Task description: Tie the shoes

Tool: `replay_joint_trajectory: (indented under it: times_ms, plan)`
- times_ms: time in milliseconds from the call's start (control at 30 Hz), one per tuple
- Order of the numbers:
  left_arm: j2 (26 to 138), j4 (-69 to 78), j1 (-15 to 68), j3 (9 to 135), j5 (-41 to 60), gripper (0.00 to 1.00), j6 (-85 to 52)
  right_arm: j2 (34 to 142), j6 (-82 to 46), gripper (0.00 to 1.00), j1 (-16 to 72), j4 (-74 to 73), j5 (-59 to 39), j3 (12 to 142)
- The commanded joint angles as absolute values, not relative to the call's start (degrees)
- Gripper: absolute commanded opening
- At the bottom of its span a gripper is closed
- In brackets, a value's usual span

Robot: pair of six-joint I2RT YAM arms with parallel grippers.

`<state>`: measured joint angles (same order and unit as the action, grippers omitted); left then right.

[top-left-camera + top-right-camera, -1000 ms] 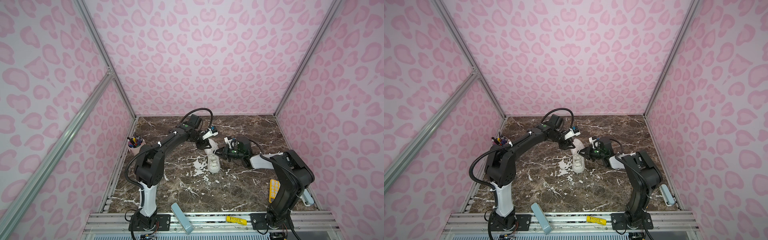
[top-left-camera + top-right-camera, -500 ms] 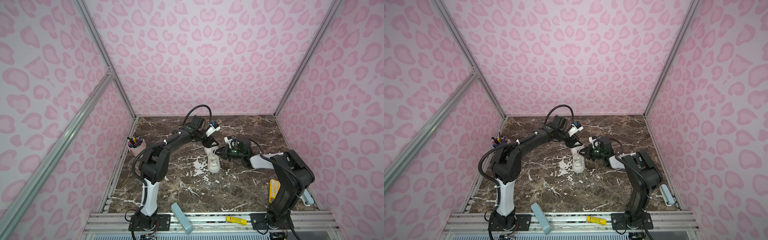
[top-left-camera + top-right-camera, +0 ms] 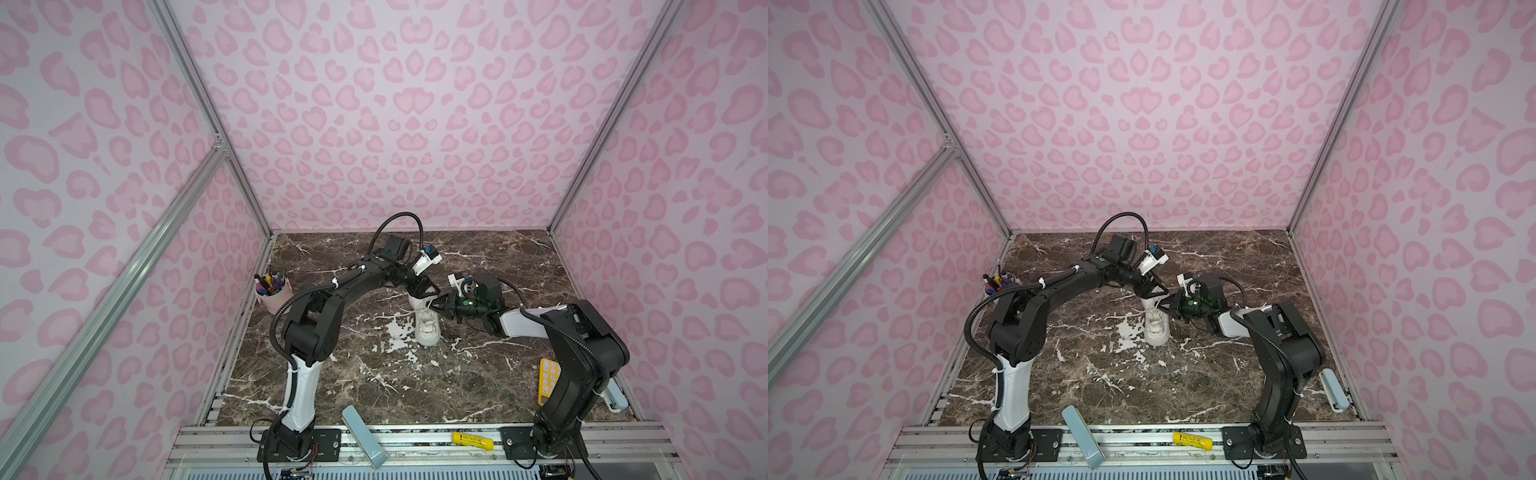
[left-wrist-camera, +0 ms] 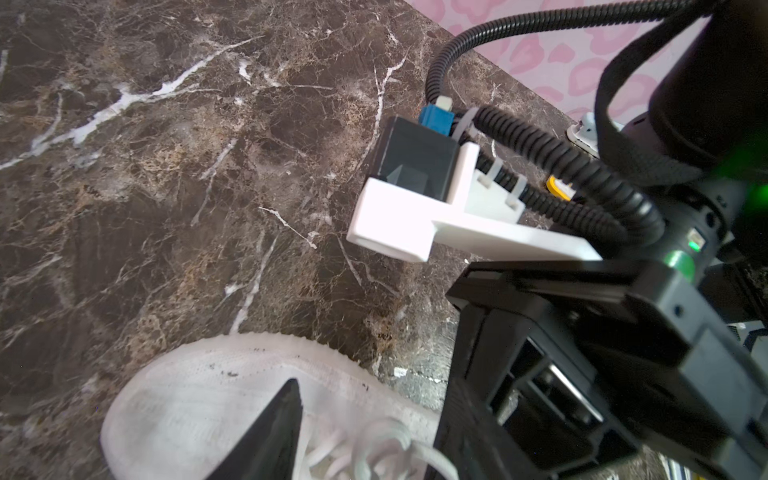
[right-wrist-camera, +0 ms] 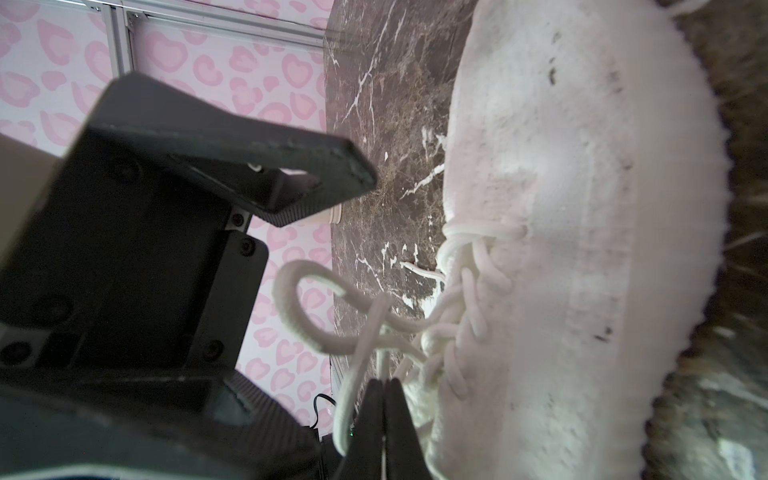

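One white sneaker (image 3: 428, 332) stands sole-down near the middle of the brown marble tabletop (image 3: 374, 395) in both top views. Its toe points to 12 o'clock, away from the arms' bases, and its heel to 6. Its white laces (image 5: 291, 307) are threaded up the front. The right wrist view shows you a single loop standing free above the crossing, with strands running back to the eyelets.

Your right gripper (image 3: 437, 306) points in from 3 o'clock at the laced front. Its fingers (image 5: 399, 415) are pressed together; a strand runs down into their tips and a thin white line shows between them.

Your left gripper (image 3: 424, 292) reaches from 10 o'clock and hangs over the toe end, its fingers spread apart. In the right wrist view the loop sits in the gap between them, touching neither as far as you can tell. The left wrist view gives you both of its fingertips (image 4: 278, 424), one dark against the toe cap.

At 9 o'clock of the shoe, by the left wall, stands a pink cup of pens (image 3: 272, 293). At 4 o'clock, partly behind the right arm, lies a yellow keypad-like card (image 3: 547, 380). On the front rail, toward 6 o'clock, lie a pale blue bar (image 3: 363, 436) and a yellow tube (image 3: 473, 440).
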<state>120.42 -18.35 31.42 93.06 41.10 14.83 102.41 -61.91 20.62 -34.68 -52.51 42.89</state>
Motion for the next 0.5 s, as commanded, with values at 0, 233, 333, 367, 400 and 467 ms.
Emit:
replay_joint_trajectory:
  times_ms: [0,233,333,367,400,467]
  plan:
    - [121.0,-16.5,31.6,93.4,42.5,0.58,13.7,102.2,-61.3,0.00,20.7,-35.0,-52.9,43.2]
    - [120.8,-14.7,31.7,92.2,42.9,0.28,12.5,102.2,-60.7,0.00,20.7,-34.1,-52.8,43.2]
    - [120.6,-14.7,31.6,92.1,42.1,0.10,12.4,101.8,-60.1,0.00,20.7,-33.2,-52.6,43.2]
    - [120.4,-14.6,31.5,92.0,42.1,0.09,12.5,101.7,-59.9,0.00,20.6,-32.8,-52.5,43.2]
    - [120.3,-14.4,31.4,91.8,42.1,0.07,12.4,101.5,-59.7,0.00,20.6,-32.5,-52.5,43.2]
    - [120.1,-14.2,31.2,91.6,42.3,0.03,12.1,101.4,-59.7,0.00,20.4,-32.4,-52.5,43.0]
